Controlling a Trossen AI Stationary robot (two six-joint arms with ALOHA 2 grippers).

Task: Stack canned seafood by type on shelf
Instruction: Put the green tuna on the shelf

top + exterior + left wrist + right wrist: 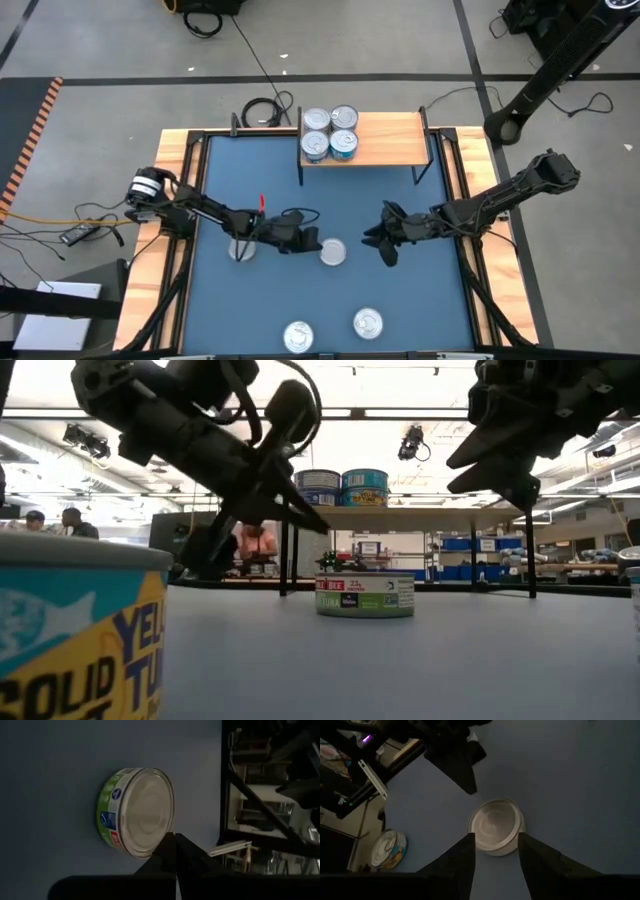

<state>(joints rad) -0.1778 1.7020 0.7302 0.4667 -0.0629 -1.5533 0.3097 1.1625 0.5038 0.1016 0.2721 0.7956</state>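
Note:
A green-labelled can (332,252) of canned seafood stands flat on the blue table's middle, silver lid up (145,812). My left gripper (312,243) is shut and hovers just left of it; in the low view its tip (320,525) hangs above the can (365,595), clear of it. My right gripper (381,248) stands open to the can's right, raised (500,470), and its fingers (462,862) frame the can (496,826) from a distance. Several cans (330,133) stand together on the left end of the light-wood shelf (395,140).
One can (241,250) sits under my left arm. Two more (298,336) (368,322) stand near the table's front edge; one shows large at the low view's left (80,630). The shelf's right half is bare. Black shelf legs (284,555) stand behind the middle can.

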